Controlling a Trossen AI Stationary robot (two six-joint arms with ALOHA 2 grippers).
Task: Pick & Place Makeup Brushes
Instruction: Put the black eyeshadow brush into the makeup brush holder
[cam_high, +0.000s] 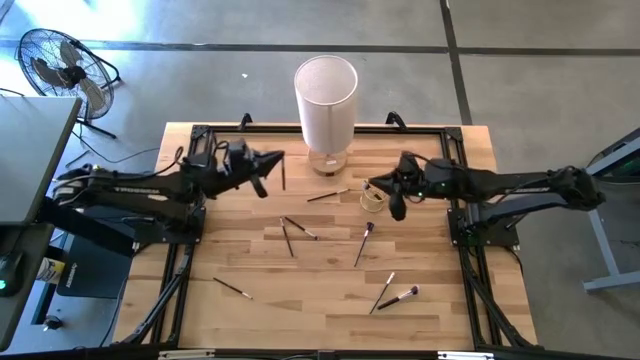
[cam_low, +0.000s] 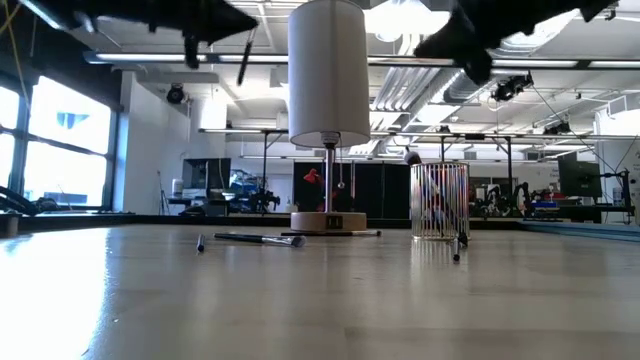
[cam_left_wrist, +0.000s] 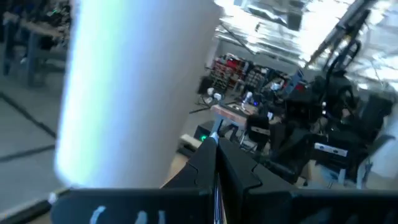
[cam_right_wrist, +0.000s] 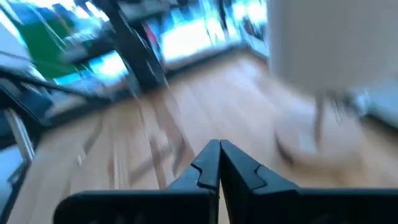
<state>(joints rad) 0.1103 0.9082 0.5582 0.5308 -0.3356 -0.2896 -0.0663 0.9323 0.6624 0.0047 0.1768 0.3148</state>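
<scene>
Wooden worktop (cam_high: 440, 300) fills the foreground of the low view and carries everything else. At its back edge stands the tall white cylinder (cam_high: 326, 95), the bulkiest obstacle. The left end effector (cam_high: 275, 160) hangs just beside it, high above the boards and clenched on one makeup brush (cam_low: 243, 60) that dangles below the fingers. That closeness is the main hazard: a swing toward the gold wire cup (cam_high: 372, 199) could clip the cylinder or knock the dangling handle against it and twist it out of the grip. The right end effector (cam_high: 375, 185) hovers well above the cup with its fingers (cam_right_wrist: 239, 168) pressed together on nothing that I can see. If both arms close on the cup at once they may collide, or the right one may nudge the light cup over. The remaining brushes lie loose on the boards: one (cam_high: 327, 194) near the cylinder's base, a crossed pair (cam_high: 293, 234), one (cam_high: 365, 243) mid-table, one (cam_high: 232, 288) toward the front left and two (cam_high: 392, 294) toward the front right. Being thin and flat, each could roll or slip from a pinch, and the crossed pair could be dragged together.
</scene>
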